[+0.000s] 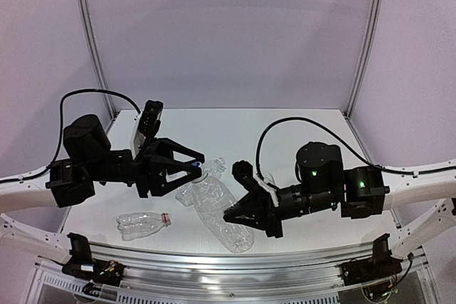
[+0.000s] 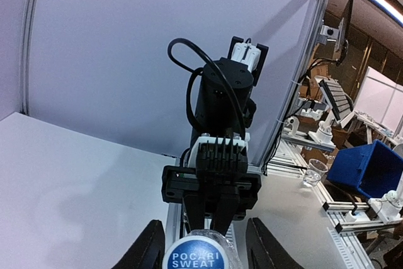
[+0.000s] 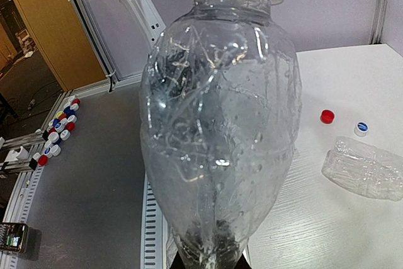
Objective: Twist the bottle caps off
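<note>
A clear crumpled bottle point(image 1: 222, 208) hangs in the air between the two arms. My right gripper point(image 1: 239, 213) is shut on its squashed base point(image 3: 217, 253). The bottle's body point(image 3: 220, 124) fills the right wrist view. Its white bottle cap point(image 2: 198, 254), with a blue printed top, points into my left gripper point(image 1: 195, 169). The left fingers point(image 2: 150, 250) stand close on either side of the cap. One looks to be against it and a thin gap shows on the other side, so contact is unclear. A loose red cap point(image 3: 327, 116) and a loose white cap point(image 3: 361, 128) lie on the table.
A second clear bottle with a red neck ring point(image 1: 145, 223) lies near the front left. Another crushed bottle point(image 1: 187, 194) lies under the held one. The white table point(image 1: 285, 133) ends at a metal rail point(image 1: 228, 258) in front. Several spare caps point(image 3: 58, 135) lie off the table.
</note>
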Tool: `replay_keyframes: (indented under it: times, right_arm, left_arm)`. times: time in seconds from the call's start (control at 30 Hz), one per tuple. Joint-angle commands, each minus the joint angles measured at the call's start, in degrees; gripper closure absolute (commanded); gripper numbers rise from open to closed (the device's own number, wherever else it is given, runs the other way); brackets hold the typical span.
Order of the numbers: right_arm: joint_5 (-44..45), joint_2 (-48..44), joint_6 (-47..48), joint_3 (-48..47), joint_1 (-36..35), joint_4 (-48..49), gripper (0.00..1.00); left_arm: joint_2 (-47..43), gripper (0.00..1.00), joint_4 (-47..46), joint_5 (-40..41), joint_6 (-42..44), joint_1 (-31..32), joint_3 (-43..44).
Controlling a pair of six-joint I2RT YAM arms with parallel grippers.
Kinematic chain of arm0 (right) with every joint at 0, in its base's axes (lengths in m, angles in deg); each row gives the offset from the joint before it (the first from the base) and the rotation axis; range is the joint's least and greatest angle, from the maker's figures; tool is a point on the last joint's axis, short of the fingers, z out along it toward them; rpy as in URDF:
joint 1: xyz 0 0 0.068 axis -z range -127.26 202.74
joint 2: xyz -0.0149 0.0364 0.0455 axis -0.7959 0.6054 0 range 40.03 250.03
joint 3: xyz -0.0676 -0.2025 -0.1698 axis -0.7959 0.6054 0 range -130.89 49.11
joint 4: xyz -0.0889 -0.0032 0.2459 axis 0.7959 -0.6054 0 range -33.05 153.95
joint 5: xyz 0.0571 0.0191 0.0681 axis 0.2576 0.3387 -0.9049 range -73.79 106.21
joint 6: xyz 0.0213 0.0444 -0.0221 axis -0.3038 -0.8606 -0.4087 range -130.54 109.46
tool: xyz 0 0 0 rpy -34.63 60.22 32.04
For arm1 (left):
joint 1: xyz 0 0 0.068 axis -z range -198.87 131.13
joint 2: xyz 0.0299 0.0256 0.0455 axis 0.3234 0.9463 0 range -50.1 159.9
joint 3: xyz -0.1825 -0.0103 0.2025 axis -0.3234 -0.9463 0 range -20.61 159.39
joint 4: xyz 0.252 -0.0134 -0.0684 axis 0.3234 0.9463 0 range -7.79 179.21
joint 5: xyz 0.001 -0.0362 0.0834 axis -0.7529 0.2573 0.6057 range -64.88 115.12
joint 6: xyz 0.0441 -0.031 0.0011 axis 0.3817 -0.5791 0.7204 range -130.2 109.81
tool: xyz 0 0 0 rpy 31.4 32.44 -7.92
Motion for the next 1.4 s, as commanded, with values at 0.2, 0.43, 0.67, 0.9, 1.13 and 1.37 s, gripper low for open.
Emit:
replay_keyframes:
  times: [0.2, 0.43, 0.67, 0.9, 1.13, 1.37]
  right_arm:
    - [2.3, -0.4, 0.2, -1.1, 0.0, -0.4, 1.0]
    - [27.9, 2.3, -1.4, -3.2, -0.1, -5.2, 1.0]
    - [38.1, 8.2, -2.3, -6.9, 0.0, -10.0, 1.0]
    - [36.4, 7.5, -2.0, -6.5, 0.0, -9.5, 1.0]
    - [28.9, 4.4, -1.4, -4.3, 0.0, -7.1, 1.0]
    - [14.4, 2.2, 0.4, -2.8, 0.0, -3.7, 1.0]
  left_arm:
    - [1.7, 0.86, 2.9, 1.0, 0.8, 0.8, 2.7]
    - [4.8, 0.87, 12.3, 30.5, -4.2, 5.3, 7.0]
    - [11.6, 0.86, 12.9, 46.7, -11.4, 8.1, 8.4]
    - [11.3, 0.64, 10.0, 45.0, -9.3, 8.7, 7.2]
    - [-1.2, 0.07, 12.3, 41.4, 1.2, 8.0, 2.4]
    - [-11.3, 0.13, 11.3, 21.4, 5.1, 2.6, -1.3]
